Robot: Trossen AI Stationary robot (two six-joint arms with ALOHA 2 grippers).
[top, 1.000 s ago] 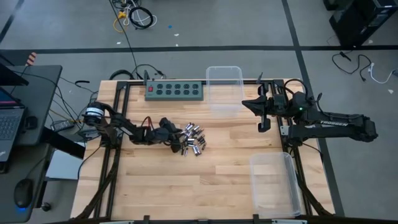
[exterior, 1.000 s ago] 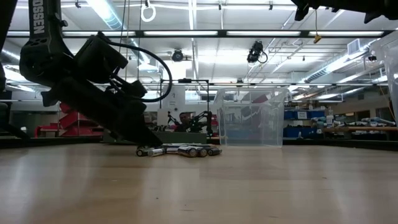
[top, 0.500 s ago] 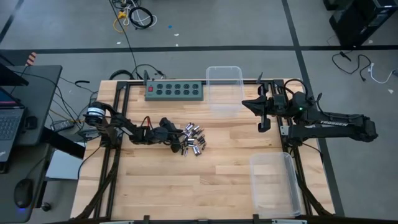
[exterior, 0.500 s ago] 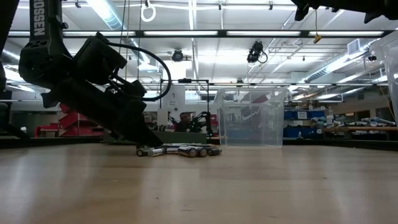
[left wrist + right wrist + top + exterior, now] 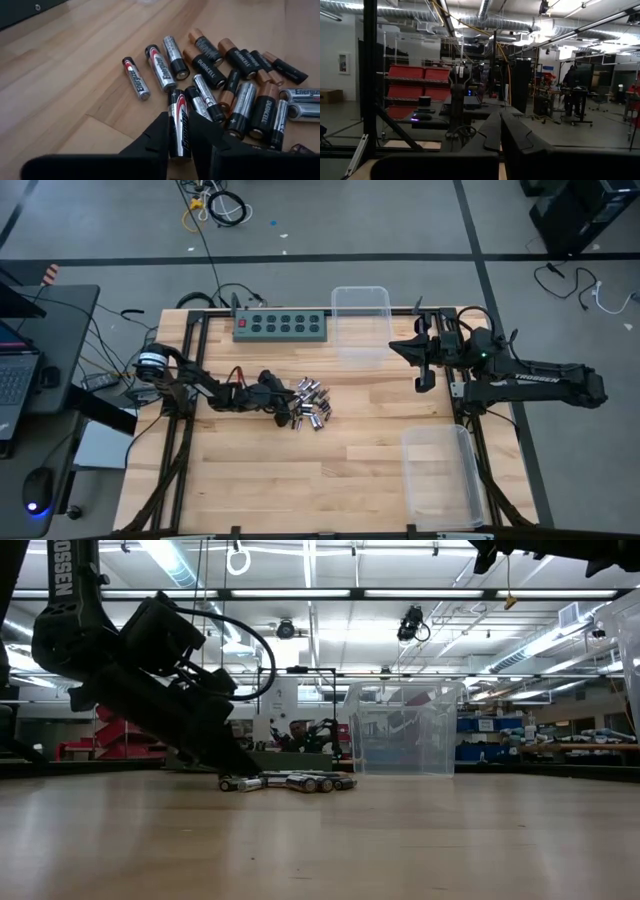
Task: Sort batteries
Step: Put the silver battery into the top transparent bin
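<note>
The batteries are heaped mid-table. One battery is straddled lengthwise by the left gripper; a firm clamp cannot be confirmed. Cells are rigid, smooth, roll-prone; the barrel middle is preferred. The right gripper is closed, empty, raised.

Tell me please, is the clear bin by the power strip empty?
Empty: the clear bin shows only table through it; the batteries lie outside.

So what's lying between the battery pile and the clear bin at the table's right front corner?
Nothing: in the high view, only bare wooden table stretches from the batteries to the clear bin. The left gripper sits on the pile's opposite side.
</note>
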